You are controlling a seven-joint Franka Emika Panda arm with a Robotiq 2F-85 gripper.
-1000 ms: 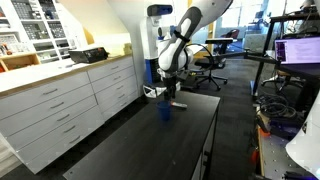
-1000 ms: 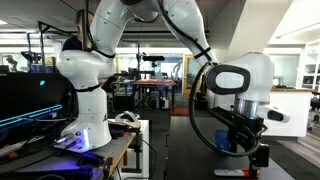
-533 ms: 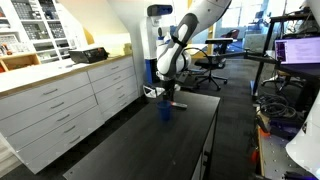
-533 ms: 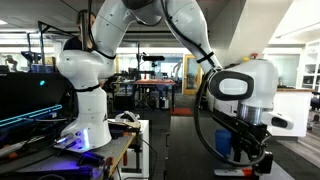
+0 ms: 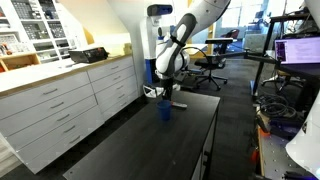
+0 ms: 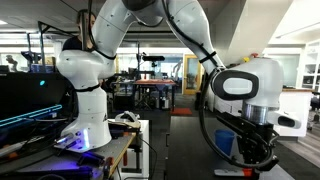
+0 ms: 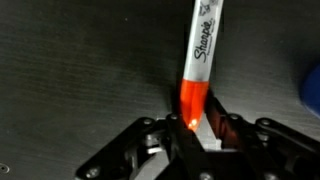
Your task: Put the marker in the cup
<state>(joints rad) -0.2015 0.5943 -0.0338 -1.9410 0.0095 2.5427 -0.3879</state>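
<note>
The marker lies on the black table; in the wrist view it has a whitish barrel with black lettering and an orange cap. My gripper is down at the table, and both dark fingers are closing around the orange cap, not yet shut on it. The blue cup stands upright on the table just in front of the gripper; a blue blur at the wrist view's right edge is the cup. In an exterior view the gripper hangs low and the marker looks small on the table.
White drawer cabinets with a countertop run along one side of the table. Office chairs and a desk with a purple monitor stand behind and beside it. The white robot base sits on a stand.
The arm lowered slightly toward the table, and the jaws went from wide open to partly shut around the marker's orange cap. The cup has not moved.
</note>
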